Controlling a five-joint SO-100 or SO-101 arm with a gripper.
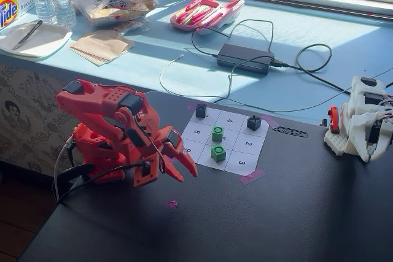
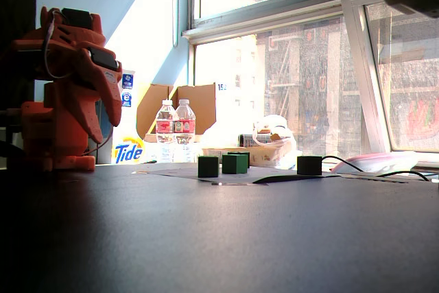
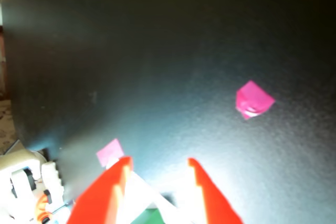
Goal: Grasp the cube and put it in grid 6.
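Note:
Two green cubes sit on the white 3x3 sheet (image 1: pixel 236 151): one (image 1: pixel 217 133) on the middle cell, the other (image 1: pixel 218 153) on the near-middle cell between the cells printed 9 and 3. No "6" can be read; that cube covers its cell's numeral. My red gripper (image 1: pixel 187 176) is open and empty, hanging low over the black table just left of the sheet. In the wrist view the gripper (image 3: pixel 158 159) shows two spread red fingers (image 3: pixel 205 192), with white sheet and a green cube's edge (image 3: pixel 152 216) between them. The low fixed view shows a green cube (image 2: pixel 234 163).
Two dark X-marked cubes (image 1: pixel 201 110) (image 1: pixel 253 123) stand on the sheet's far corner cells. Pink tape bits (image 1: pixel 172 203) (image 3: pixel 253 99) lie on the table. A white second arm (image 1: pixel 362 121) sits at the right edge. A charger brick and cables (image 1: pixel 244 57) lie on the blue sill behind.

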